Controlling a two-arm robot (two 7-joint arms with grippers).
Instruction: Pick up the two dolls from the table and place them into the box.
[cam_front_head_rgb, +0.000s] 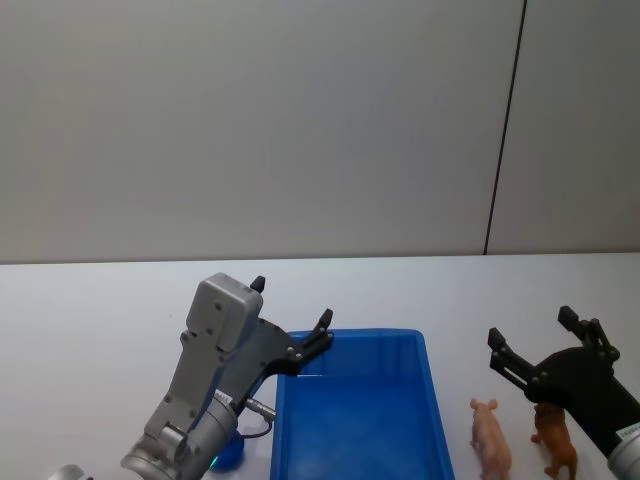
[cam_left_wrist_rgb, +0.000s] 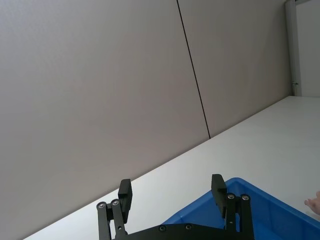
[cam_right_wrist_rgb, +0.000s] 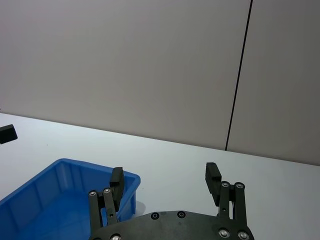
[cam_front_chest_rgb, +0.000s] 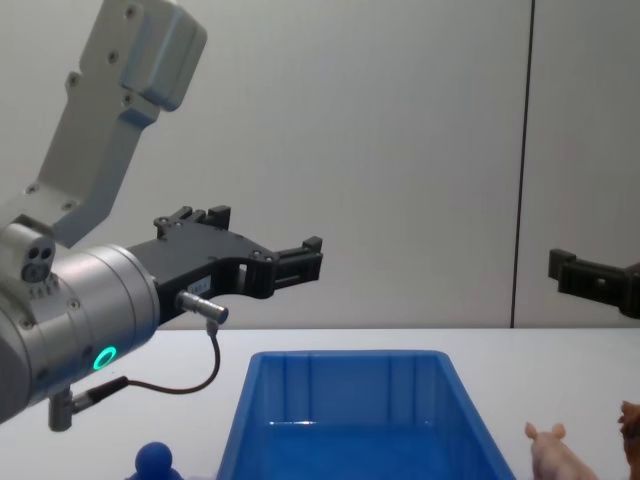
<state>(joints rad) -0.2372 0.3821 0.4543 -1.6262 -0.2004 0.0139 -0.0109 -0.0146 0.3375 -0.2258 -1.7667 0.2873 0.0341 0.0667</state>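
Nearest me, the pink pig (cam_front_head_rgb: 491, 438) and the brown doll (cam_front_head_rgb: 555, 440) stood on the counter (cam_front_head_rgb: 100, 300) just under the released, empty right hand (cam_front_head_rgb: 530, 325), while the left hand (cam_front_head_rgb: 292, 302), likewise spread empty, hovered over the blue box's (cam_front_head_rgb: 436, 400) far corner.

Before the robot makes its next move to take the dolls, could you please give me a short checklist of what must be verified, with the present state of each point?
1. Both dolls on the table, outside the box: ok. The pink pig and the brown animal stand to the right of the box.
2. Right gripper open and empty: ok. It hovers just beyond the dolls.
3. Left gripper open and empty: ok. It is raised near the box's far left corner.
4. Visible part of the box free of things: ok.
5. Gap between the dolls wide enough to take one alone: cannot tell. They stand close together.
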